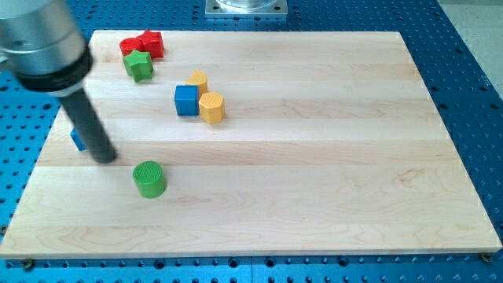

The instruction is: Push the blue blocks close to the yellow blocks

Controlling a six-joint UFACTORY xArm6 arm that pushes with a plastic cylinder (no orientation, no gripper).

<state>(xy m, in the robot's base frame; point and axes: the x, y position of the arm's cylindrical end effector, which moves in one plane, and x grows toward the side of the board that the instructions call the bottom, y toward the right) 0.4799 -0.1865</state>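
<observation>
A blue cube [186, 100] sits in the upper left part of the wooden board [314, 157], touching a yellow hexagonal block [211, 107] on its right and a second yellow block [197, 80] just above it. Another blue block [77, 140] lies near the board's left edge, mostly hidden behind my rod. My tip [105, 158] rests on the board just right of and below that blue block, about touching it.
A green cylinder [149, 178] stands right of and below my tip. A green star block [138, 65] and two red blocks [141, 44] sit near the top left corner. A blue perforated table [464, 47] surrounds the board.
</observation>
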